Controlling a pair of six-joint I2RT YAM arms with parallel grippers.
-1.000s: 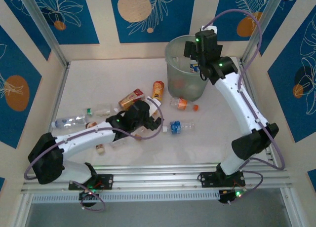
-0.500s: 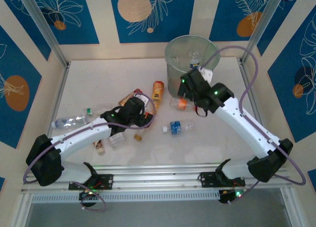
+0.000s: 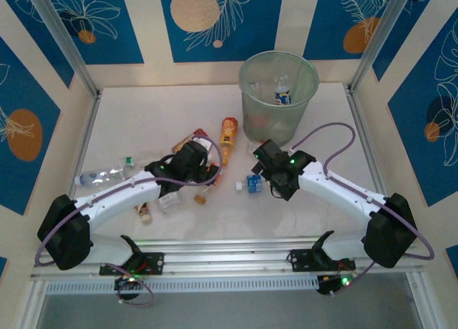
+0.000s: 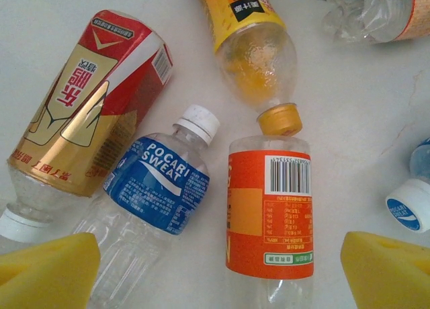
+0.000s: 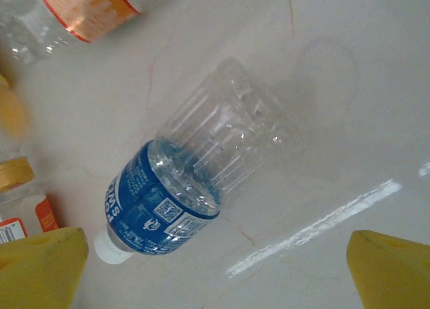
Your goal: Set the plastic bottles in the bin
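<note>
Wrist views: left fingers point(image 4: 47, 272) spread over orange-label bottle point(image 4: 269, 208) | right fingers point(image 5: 40, 265) spread over blue-label bottle point(image 5: 181, 188) | Overhead: bin point(image 3: 268, 121) at far edge, far-left tabletop point(image 3: 143, 114) corner open.

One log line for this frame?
left gripper: open over Pocari bottle and orange-label bottle | right gripper: open over blue-label bottle | bin: holds labelled bottle

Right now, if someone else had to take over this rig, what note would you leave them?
Left gripper: open, over the orange-label bottle and the Pocari Sweat bottle, holding nothing.
Right gripper: open, over the blue-label bottle, not gripping it.
Done: at least one small bottle is in the bin.
Left: those three, the red-and-gold bottle, the yellow-label bottle and the clear bottle further left all lie on the table.
</note>
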